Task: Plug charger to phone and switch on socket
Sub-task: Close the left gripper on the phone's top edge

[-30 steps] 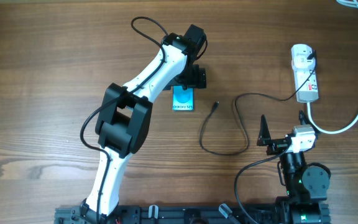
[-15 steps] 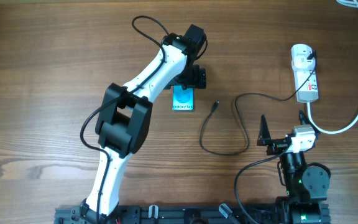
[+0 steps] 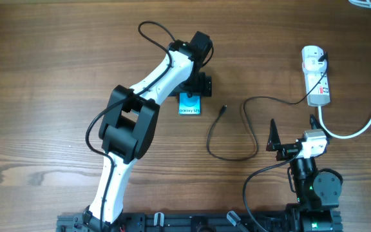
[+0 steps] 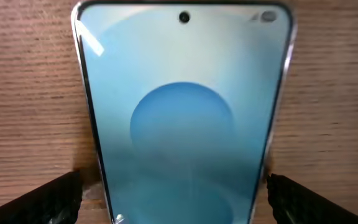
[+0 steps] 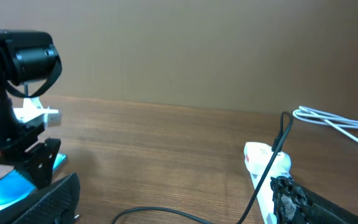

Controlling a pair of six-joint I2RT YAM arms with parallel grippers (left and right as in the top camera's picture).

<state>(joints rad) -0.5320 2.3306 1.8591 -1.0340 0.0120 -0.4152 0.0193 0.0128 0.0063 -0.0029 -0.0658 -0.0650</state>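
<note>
The phone [image 3: 190, 104] lies flat on the table with its cyan screen lit. My left gripper [image 3: 194, 86] is open over its far end. In the left wrist view the phone [image 4: 185, 93] fills the frame between my left gripper's [image 4: 174, 194] two fingers, with a small gap on each side. The charger's thin black cable [image 3: 232, 157] loops on the table. Its free connector [image 3: 223, 110] lies to the right of the phone, and its plug [image 3: 321, 59] sits in the white socket strip [image 3: 317, 84]. My right gripper [image 3: 293, 133] is open and empty, raised over the table's right side.
The socket's thick white cord [image 3: 359, 132] curves off to the right edge. In the right wrist view the socket [image 5: 261, 163] and black cable [image 5: 277, 152] are ahead on the right of my open right gripper [image 5: 176, 200], and the left arm [image 5: 17, 68] stands over the phone [image 5: 2, 190].
The left arm has come down slightly over the phone. The phone, the cable and the right arm have not moved.
</note>
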